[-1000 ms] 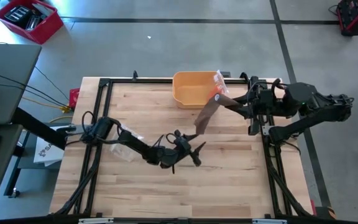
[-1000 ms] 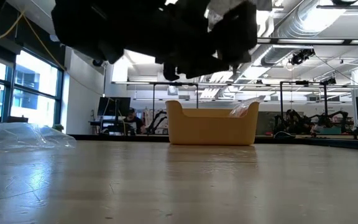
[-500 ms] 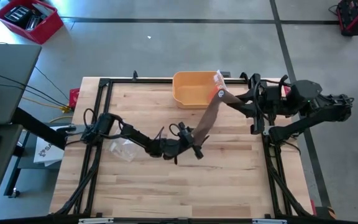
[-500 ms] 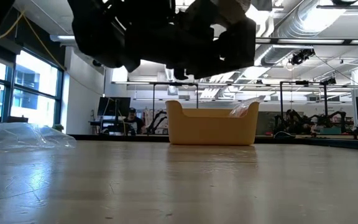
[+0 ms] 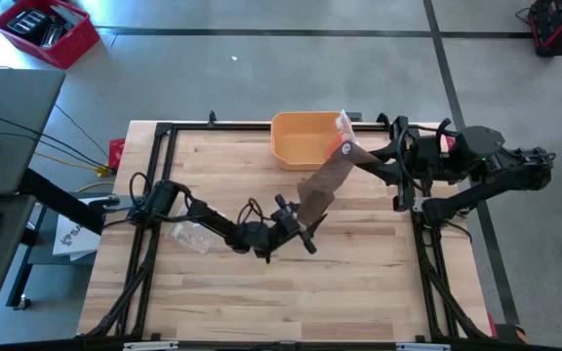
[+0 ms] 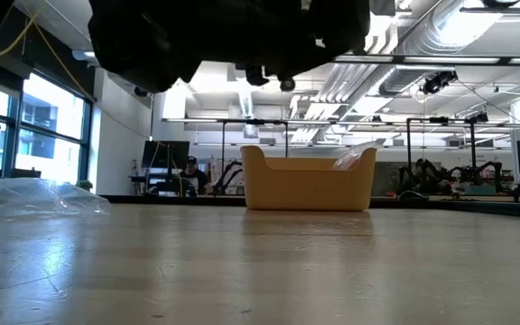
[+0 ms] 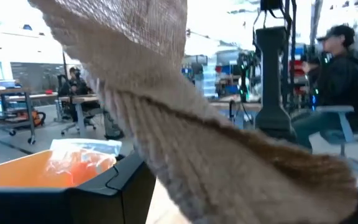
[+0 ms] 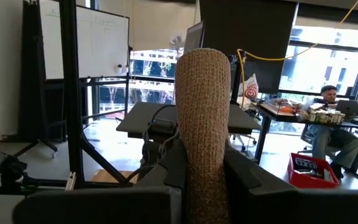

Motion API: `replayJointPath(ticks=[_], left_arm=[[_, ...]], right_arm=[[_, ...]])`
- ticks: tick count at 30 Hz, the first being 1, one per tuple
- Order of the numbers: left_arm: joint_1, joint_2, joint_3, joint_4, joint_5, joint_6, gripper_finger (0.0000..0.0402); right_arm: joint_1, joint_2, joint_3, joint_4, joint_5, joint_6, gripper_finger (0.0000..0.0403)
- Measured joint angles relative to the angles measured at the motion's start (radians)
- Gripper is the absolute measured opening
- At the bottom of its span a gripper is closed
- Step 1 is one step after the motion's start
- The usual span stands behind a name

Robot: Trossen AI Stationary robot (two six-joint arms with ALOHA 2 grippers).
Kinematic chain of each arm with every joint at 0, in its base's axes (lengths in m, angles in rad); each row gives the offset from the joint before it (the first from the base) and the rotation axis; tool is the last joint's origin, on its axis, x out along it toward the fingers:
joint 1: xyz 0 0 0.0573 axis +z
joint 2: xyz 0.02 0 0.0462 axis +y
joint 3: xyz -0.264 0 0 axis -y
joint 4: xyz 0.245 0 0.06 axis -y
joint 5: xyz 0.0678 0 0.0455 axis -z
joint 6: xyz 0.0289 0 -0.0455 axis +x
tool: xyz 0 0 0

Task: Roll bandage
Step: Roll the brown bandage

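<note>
Bandage first: a long tan-brown strip of woven elastic cloth [image 5: 322, 182] hangs in the air over the light wooden slatted table [image 5: 213, 292], stretched on a slant from about 2 o'clock of the table's middle down toward the centre. Its upper end is pinched in the right gripper [image 5: 351, 153], whose fingers are nearly closed on the cloth; in the right wrist view the strip [image 8: 202, 124] rises straight up between the two dark pads [image 8: 250, 180] and is clamped there. That gripper sits near the table's 1 o'clock edge, just beside the yellow plastic bin [image 5: 296, 144].

The lower end of the strip reaches the left gripper [image 5: 296, 226] close to the table's centre. Its fingers stand about half open, with the cloth lying across them (whether they actually press on it cannot be told from above). The left wrist view is filled by the twisted, ribbed weave [image 7: 166, 118] passing right in front of the lens.

The bin stands at 12 o'clock on the table and holds a clear packet with orange print [image 5: 341, 127] at its right corner. A crumpled clear plastic wrapper [image 5: 189, 234] lies on the table at roughly 9 o'clock, under the left arm. In the low view the bin [image 6: 307, 181] and wrapper [image 6: 34, 199] both rest on the table.
</note>
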Motion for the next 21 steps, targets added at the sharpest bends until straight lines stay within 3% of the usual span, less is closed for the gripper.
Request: replayJointPath(ticks=[13,21], left_arm=[[0.001,0.000,0.000,0.026,0.034,-0.101,0.0209],[0.028,0.000,0.000,-0.085,0.033,-0.124,0.0209]], right_arm=[[0.000,0.000,0.000,-0.014,0.000,0.008,0.0040],[0.000,0.000,0.000,-0.014,0.000,0.010,0.0040]])
